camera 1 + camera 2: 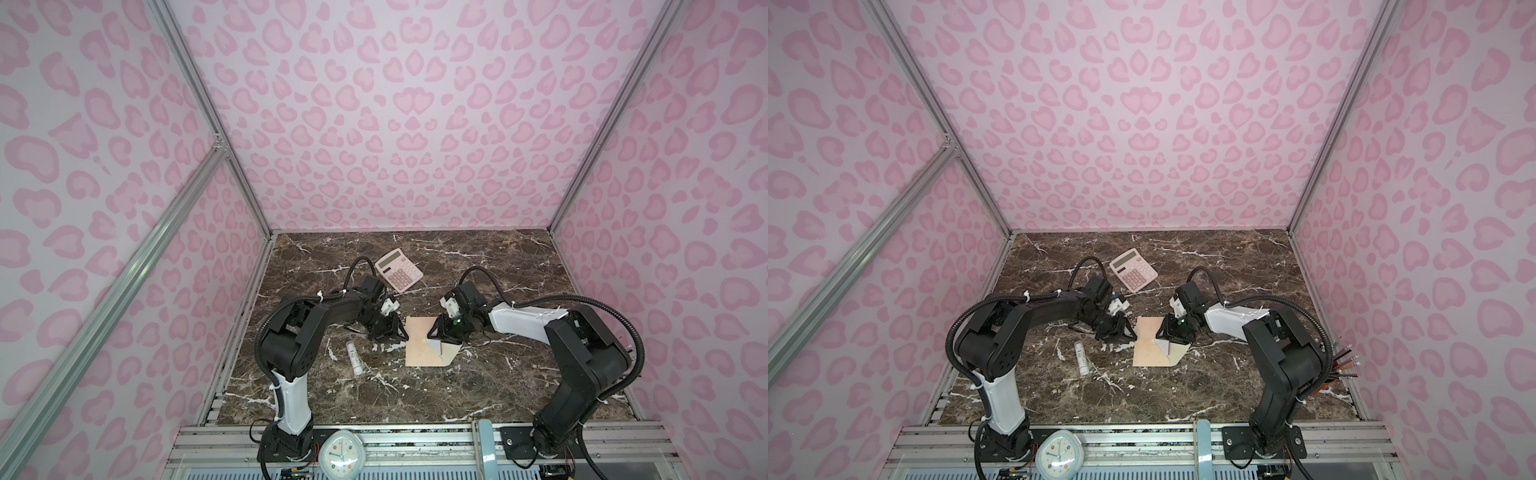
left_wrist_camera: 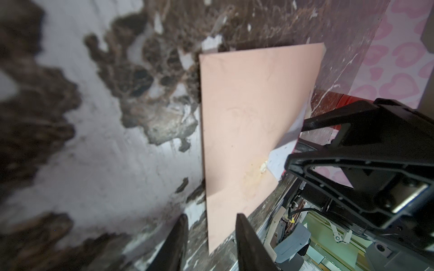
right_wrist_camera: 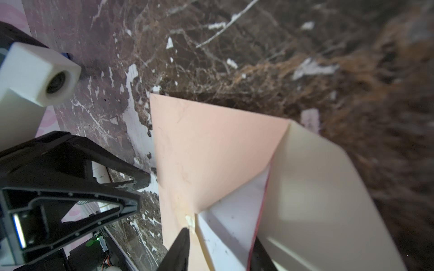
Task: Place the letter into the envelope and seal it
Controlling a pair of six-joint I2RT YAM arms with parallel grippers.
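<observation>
Nearest you, on the metal rail [image 1: 415,440] at the front, a round white clock [image 1: 344,455] faces up between the two arm bases. Beyond it is the brown marble table [image 1: 415,399]. A white glue stick [image 1: 353,359] lies there on its side, left of the middle and apart from the other things. In a top view, a bunch of pencils [image 1: 1343,361] shows at the table's right side, behind the right arm.

Near the centre, the envelope [image 1: 419,349] lies flat with its cream flap [image 1: 451,355] folded open to the right. The letter [image 3: 230,218] is mostly inside the envelope. Only a white corner with a red edge shows at the mouth, beside the flap. A small pale lump [image 3: 190,220] sits on the envelope where its seams meet.

Your left gripper [image 2: 211,217] is down at the envelope's left edge. Its fingers stand apart with a clear gap, the tips are just beside that edge, and no paper is pinched between them. Your right gripper [image 3: 222,234] is low over the mouth with its fingers parted, one on each side of the letter's exposed corner. You cannot tell from these views whether either tip touches the paper.

Farther back, a pink calculator [image 1: 399,269] lies at an angle on the table, well apart from the envelope. Behind it stands the wall [image 1: 415,124] with its pink pattern.
</observation>
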